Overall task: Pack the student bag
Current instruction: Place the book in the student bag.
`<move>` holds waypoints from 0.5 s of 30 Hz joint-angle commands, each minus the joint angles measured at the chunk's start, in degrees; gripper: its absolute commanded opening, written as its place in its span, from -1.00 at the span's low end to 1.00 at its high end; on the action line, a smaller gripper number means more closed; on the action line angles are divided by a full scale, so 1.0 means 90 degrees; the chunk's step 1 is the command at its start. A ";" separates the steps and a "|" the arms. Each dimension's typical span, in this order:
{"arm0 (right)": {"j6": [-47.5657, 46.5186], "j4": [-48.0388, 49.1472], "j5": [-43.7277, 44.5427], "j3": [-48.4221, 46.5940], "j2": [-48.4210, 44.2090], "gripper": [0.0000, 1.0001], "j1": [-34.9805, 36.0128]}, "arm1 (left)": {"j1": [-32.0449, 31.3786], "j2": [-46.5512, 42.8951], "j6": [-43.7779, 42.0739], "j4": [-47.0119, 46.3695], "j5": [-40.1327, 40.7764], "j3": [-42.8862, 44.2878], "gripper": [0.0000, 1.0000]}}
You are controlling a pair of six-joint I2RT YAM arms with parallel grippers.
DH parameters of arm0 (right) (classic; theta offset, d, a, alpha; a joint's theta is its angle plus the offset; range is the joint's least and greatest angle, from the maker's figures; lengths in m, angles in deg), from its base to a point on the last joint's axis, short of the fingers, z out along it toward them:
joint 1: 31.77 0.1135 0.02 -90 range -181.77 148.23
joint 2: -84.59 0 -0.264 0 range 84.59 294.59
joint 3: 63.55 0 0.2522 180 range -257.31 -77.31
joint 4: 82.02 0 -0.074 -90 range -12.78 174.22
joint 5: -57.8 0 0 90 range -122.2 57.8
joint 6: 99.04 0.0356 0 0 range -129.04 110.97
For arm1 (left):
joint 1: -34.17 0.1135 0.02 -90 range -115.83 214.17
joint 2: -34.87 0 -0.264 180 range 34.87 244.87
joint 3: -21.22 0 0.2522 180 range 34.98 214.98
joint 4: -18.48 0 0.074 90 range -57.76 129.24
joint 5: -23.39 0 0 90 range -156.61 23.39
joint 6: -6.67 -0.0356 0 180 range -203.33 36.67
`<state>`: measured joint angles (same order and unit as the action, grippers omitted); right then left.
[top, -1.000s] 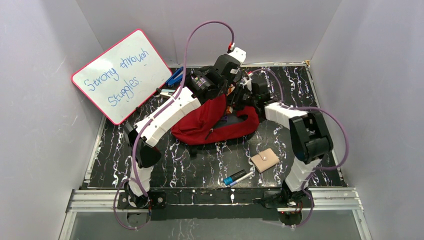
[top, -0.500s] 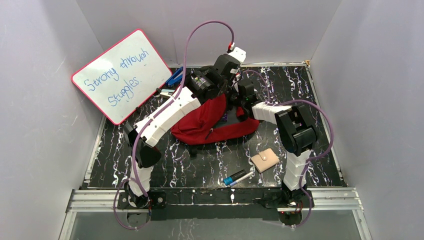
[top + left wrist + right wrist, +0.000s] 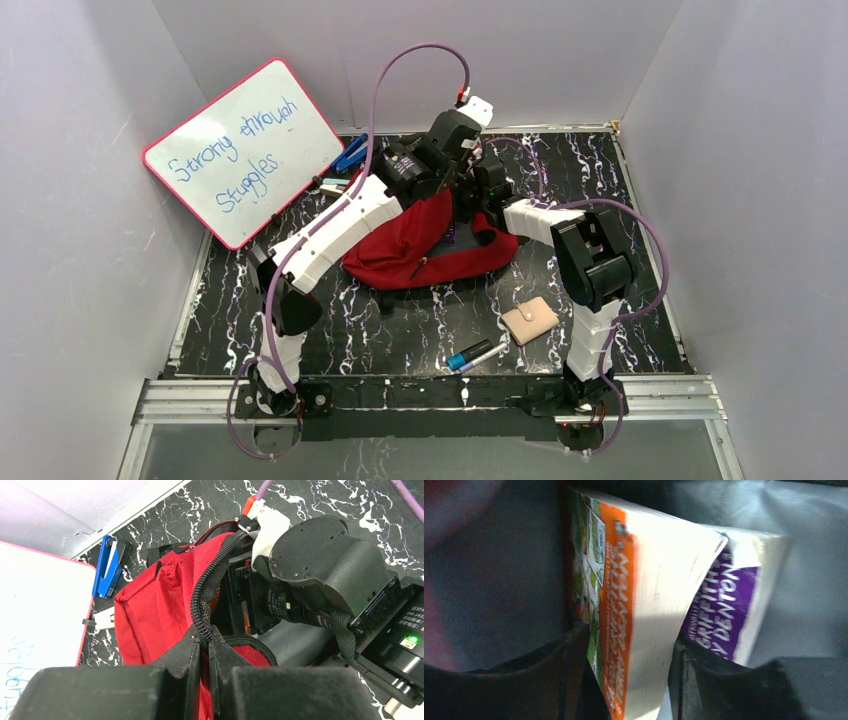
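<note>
Since a second ago my right hand (image 3: 629, 665) has swung left, deeper into the bag (image 3: 400, 250) by the middle of the bench's (image 3: 620, 180) far edge, gripping an orange book (image 3: 639, 595) beside a purple book (image 3: 724, 610). My left hand (image 3: 204, 642) pinches the bag's zipper edge. A wallet (image 3: 530, 320) lies toward the near edge.

Overhead view evenly bright and sharp; right wrist view dim, blurred at its left edge.

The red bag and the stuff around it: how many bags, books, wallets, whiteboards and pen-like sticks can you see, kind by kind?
Bags: 1, the red bag
Books: 2, the orange book and the purple book
Wallets: 1, the beige wallet
Whiteboards: 1, the whiteboard
Pen-like sticks: 2, the blue-capped marker and the silver pen
Total: 7
</note>
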<state>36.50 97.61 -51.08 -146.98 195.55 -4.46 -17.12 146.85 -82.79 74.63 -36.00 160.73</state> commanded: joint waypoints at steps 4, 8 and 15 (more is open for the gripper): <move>-0.0643 -0.0528 0.0711 -0.0280 -0.0258 0.49 -0.0079 | 0.0008 -0.0470 -0.0246 -0.0216 0.0181 -0.0087 -1.00; -0.0806 -0.0767 0.0912 -0.0140 -0.0597 0.72 -0.0170 | 0.0029 -0.0530 -0.0274 -0.0248 0.0196 -0.0213 -1.00; -0.1215 -0.1350 0.1448 0.0435 -0.1708 0.74 -0.0421 | 0.0076 -0.0685 -0.0280 -0.0409 0.0071 -0.0408 -0.88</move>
<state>29.20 88.08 -42.36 -145.21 188.27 -6.69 -16.90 146.15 -84.85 72.75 -35.78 157.39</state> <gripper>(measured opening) 0.871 0.059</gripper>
